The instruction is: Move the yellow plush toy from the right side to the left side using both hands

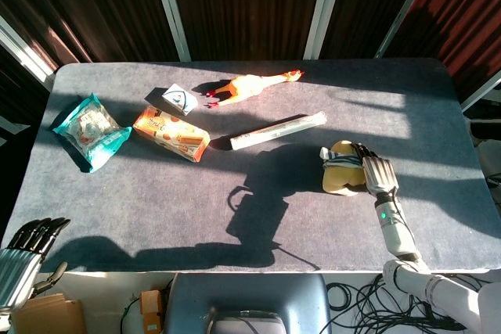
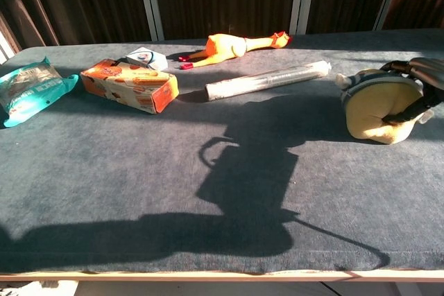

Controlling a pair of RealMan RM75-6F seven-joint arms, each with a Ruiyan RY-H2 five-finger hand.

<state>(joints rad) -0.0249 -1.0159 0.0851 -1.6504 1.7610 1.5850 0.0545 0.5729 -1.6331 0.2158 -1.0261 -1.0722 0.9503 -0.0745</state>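
The right hand (image 1: pixel 374 171) lies over the far right of the grey table (image 1: pixel 156 193), its dark fingers (image 2: pixel 415 105) wrapped around the yellow plush toy (image 1: pixel 342 175), which it grips from the right side and the top. In the chest view the toy's underside looks to be just at the table surface; whether it rests there or is held slightly clear cannot be told. The toy sits on the right side of the table, well apart from everything else. Nearest to it, toward the back and left, a long clear-wrapped tube (image 1: pixel 278 131) lies at a slant. Beyond that, near the far edge, a rubber chicken (image 1: pixel 249 86) lies on its side. Further left are an orange snack box (image 1: pixel 171 133), a small white carton (image 1: pixel 177 100) just behind it, and a teal snack bag (image 1: pixel 90 131) by the left edge. The left hand (image 1: pixel 22 260) is held at the near-left corner of the table, above its height, fingers loosely extended and holding nothing.
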